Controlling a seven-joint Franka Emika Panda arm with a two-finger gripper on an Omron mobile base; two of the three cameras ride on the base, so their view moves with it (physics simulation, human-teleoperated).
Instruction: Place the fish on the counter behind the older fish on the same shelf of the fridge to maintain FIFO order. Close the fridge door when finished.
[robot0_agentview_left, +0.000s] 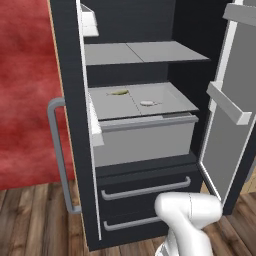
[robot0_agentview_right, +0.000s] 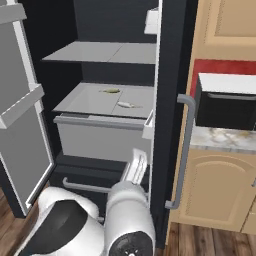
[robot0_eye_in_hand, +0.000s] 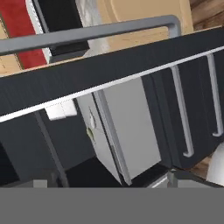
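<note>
Item — the fish: slender, olive-yellow, lying flat on the shelf above and ahead of my hand, toward the back. It looks light, soft-bodied and probably slick; best taken across its middle with a gentle pinch, never by the thin tail.

Item — the older fish: pale, oval, on the same shelf, nearer the front edge and closer to me than the slender one; the two lie apart, not touching. Likely as light and slippery.

Item — my hand: low, down near the drawers, jaws wide and empty.

Item — the fridge: both doors stand open — the one with the grey bar handle crosses just in front of my hand. By my reckoning the ordering is done; closing the doors remains.
</note>
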